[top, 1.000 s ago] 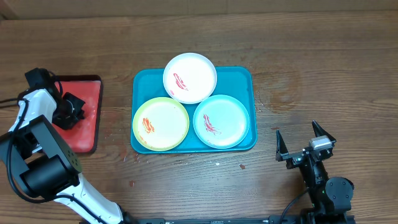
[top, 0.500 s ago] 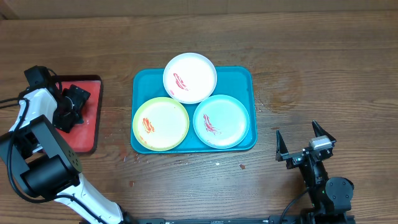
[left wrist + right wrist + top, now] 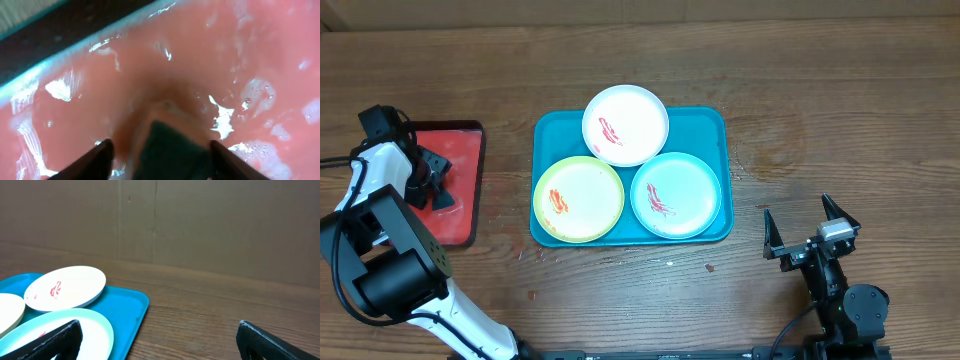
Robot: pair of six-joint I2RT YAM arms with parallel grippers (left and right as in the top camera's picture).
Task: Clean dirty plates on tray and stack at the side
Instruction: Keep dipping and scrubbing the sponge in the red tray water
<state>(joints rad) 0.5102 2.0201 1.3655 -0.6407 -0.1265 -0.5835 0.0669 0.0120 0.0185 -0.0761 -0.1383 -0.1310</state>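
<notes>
Red tray with dark rim at far left, wet and glossy; left gripper low over it, fingers parted, dark pad between them with a gap on one side. Mid-table, teal tray carrying white plate, yellow-green plate and light blue plate, all smeared red. Far right, right gripper spread wide above the wooden table, well apart from the teal tray.

Overhead light was even and bright, shadows faint beside the tray; left wrist view was blurred, white glare flecking the red tray.
</notes>
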